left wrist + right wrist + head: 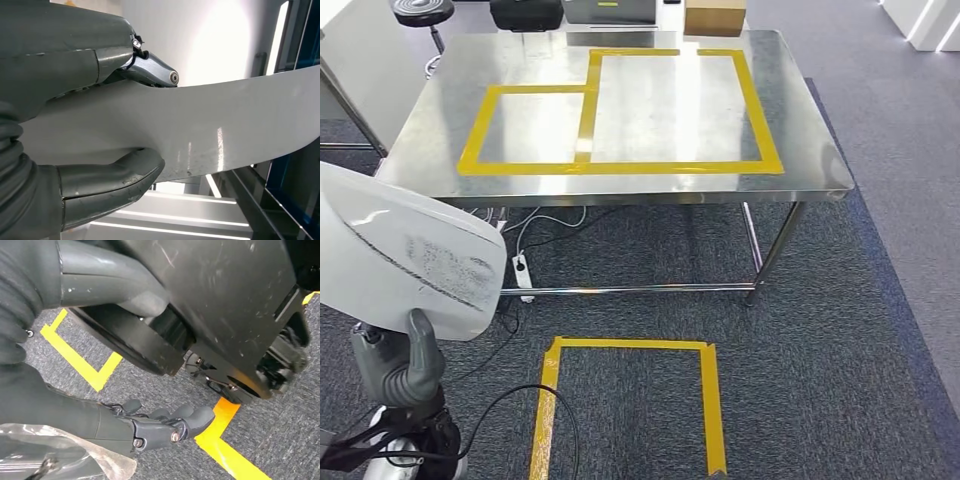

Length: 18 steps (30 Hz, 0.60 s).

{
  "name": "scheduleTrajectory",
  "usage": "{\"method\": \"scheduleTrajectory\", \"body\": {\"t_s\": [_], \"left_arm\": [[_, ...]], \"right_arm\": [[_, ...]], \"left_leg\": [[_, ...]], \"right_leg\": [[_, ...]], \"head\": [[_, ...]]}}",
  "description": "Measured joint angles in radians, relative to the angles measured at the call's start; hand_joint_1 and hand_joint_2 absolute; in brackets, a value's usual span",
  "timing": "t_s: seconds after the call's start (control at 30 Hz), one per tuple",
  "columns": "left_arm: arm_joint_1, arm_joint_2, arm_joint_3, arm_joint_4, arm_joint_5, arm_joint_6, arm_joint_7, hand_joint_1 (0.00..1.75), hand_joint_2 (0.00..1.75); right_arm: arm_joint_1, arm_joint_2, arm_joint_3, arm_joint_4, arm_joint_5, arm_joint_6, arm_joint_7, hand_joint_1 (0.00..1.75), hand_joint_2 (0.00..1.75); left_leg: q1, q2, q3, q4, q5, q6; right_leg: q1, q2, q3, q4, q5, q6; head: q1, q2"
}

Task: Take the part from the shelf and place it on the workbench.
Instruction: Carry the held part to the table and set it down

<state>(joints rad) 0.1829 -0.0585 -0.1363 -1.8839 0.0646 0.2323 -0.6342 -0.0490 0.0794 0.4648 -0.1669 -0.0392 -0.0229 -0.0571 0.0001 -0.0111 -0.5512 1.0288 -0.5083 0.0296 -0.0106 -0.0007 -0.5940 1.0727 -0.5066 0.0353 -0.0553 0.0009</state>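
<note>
At the lower left of the head view, the left hand [399, 365] grips the white part [403, 255], thumb up against its lower edge. The left wrist view confirms it: thumb and fingers [151, 67] clamp the pale curved panel from both sides. Ahead, the steel workbench [803, 150] fills the upper frame, marked with yellow tape [622, 167]. The right hand [166, 427] hangs over grey carpet [264, 430], fingers loosely extended, holding nothing.

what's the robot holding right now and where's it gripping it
The left hand holds the white curved part, pinching its thin edge between thumb and fingers. The right hand holds nothing, hanging over the carpet.
</note>
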Motion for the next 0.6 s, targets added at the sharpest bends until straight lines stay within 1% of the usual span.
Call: {"method": "scheduleTrajectory", "body": {"t_s": [0.03,0.07,0.13,0.17,0.2,0.23,0.3,0.33,0.37,0.4,0.43,0.47,0.57,0.6], "left_arm": [[0.000,0.000,0.000,0.000,0.000,0.000,0.000,1.75,1.75],[0.000,0.000,0.000,0.000,0.001,0.000,0.000,1.75,1.75],[-0.001,0.000,0.000,0.000,0.001,0.000,0.000,1.75,1.75],[-0.002,0.000,0.000,0.000,0.001,0.000,-0.001,1.75,1.75],[-0.003,0.000,0.000,0.000,0.001,0.000,-0.001,1.75,1.75],[-0.003,0.000,0.000,0.000,0.001,0.000,-0.002,1.75,1.75],[-0.001,0.000,0.000,0.000,0.001,0.001,-0.002,1.75,1.75],[0.000,0.000,0.000,0.000,0.001,0.001,-0.002,1.75,1.75],[0.000,0.001,0.000,0.000,0.001,0.002,-0.002,1.75,1.75],[0.001,0.001,0.000,0.000,0.001,0.002,-0.002,1.75,1.75],[0.001,0.001,0.000,0.000,0.001,0.002,-0.002,1.75,1.75],[0.000,0.001,0.000,0.000,0.001,0.002,-0.002,1.75,1.75],[0.001,0.000,0.000,0.000,0.001,0.002,-0.002,1.75,1.75],[0.000,0.000,0.000,0.000,0.001,0.002,-0.002,1.75,1.75]], "right_arm": [[0.002,0.000,0.000,0.000,0.000,0.000,0.001,0.00,1.75],[0.003,0.000,0.000,0.000,0.000,0.001,0.001,0.00,1.75],[0.003,0.000,0.000,0.000,0.000,0.002,0.001,0.00,1.75],[0.003,0.000,0.000,-0.001,0.000,0.002,0.000,0.00,1.75],[0.003,0.000,0.000,-0.001,0.000,0.002,0.001,0.00,1.75],[0.003,0.000,0.001,-0.001,0.001,0.002,0.001,0.00,1.75],[0.004,0.000,0.001,-0.001,0.001,0.004,0.002,0.00,1.75],[0.005,0.000,0.001,-0.001,0.000,0.004,0.003,0.00,1.75],[0.005,0.000,0.001,-0.001,0.000,0.005,0.003,0.00,1.75],[0.005,0.000,0.001,-0.001,0.000,0.006,0.004,0.00,1.75],[0.006,0.000,0.001,-0.001,0.000,0.006,0.004,0.00,1.75],[0.006,0.000,0.001,-0.001,0.000,0.006,0.004,0.00,1.75],[0.006,0.000,0.001,-0.001,0.000,0.006,0.004,0.00,1.75],[0.006,0.000,0.001,-0.001,0.000,0.006,0.004,0.00,1.75]], "left_leg": [[-0.002,-0.001,-0.001,0.001,-0.002,-0.005],[-0.003,-0.001,-0.003,0.002,-0.003,-0.009],[-0.003,0.000,-0.001,0.002,-0.007,-0.018],[-0.002,0.001,-0.003,0.014,-0.014,-0.023],[-0.001,0.002,-0.014,0.043,-0.030,-0.029],[0.001,0.002,-0.037,0.092,-0.051,-0.035],[0.005,0.002,-0.110,0.222,-0.094,-0.043],[0.007,0.002,-0.140,0.266,-0.100,-0.045],[0.008,0.002,-0.154,0.276,-0.085,-0.046],[0.009,0.002,-0.154,0.259,-0.059,-0.045],[0.010,0.002,-0.146,0.233,-0.034,-0.044],[0.010,0.003,-0.138,0.210,-0.015,-0.043],[0.010,0.003,-0.130,0.188,0.000,-0.042],[0.009,0.003,-0.112,0.149,0.015,-0.040]], "right_leg": [[0.001,0.001,0.013,-0.028,0.004,-0.004],[0.003,0.003,0.018,-0.037,-0.002,-0.008],[0.000,0.005,0.026,-0.046,-0.005,-0.017],[-0.002,0.005,0.032,-0.050,-0.006,-0.021],[-0.005,0.003,0.039,-0.053,-0.007,-0.027],[-0.006,0.001,0.046,-0.056,-0.009,-0.032],[-0.006,-0.001,0.054,-0.056,-0.016,-0.037],[-0.006,-0.001,0.057,-0.056,-0.020,-0.038],[-0.006,0.000,0.062,-0.056,-0.023,-0.038],[-0.006,0.001,0.067,-0.056,-0.027,-0.038],[-0.006,0.002,0.071,-0.056,-0.029,-0.038],[-0.006,0.002,0.074,-0.056,-0.031,-0.037],[-0.006,0.003,0.077,-0.056,-0.033,-0.037],[-0.005,0.003,0.078,-0.056,-0.037,-0.033]], "head": [[-0.001,0.000],[-0.001,0.000],[-0.002,0.000],[-0.004,0.000],[-0.007,0.000],[-0.009,0.000],[-0.012,0.000],[-0.012,0.000],[-0.012,0.000],[-0.013,0.000],[-0.013,0.000],[-0.013,0.000],[-0.013,0.000],[-0.012,0.000]]}}
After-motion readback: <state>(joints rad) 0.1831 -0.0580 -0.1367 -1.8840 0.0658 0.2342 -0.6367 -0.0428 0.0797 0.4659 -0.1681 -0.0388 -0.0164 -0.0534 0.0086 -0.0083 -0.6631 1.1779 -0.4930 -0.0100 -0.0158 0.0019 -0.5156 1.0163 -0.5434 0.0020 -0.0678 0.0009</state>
